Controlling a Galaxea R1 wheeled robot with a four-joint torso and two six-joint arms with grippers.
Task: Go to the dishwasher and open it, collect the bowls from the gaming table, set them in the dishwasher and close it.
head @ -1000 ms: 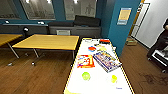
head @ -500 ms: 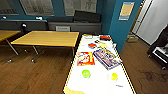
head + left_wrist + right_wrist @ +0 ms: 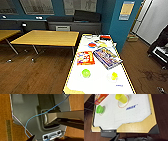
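We see the gaming table [image 3: 100,80], long, white-topped, yellow-rimmed, bearing a green plastic item and a yellow plastic item near us.

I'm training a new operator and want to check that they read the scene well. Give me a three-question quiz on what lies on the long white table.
1. True or false: the green plastic item and the yellow plastic item touch each other.
2. Which lies nearer the green plastic item: A) the orange game box B) the red item at the far end?
3. Fill in: beside the gaming table stands a plain ____ wooden table.

Key: 1 false; 2 A; 3 yellow.
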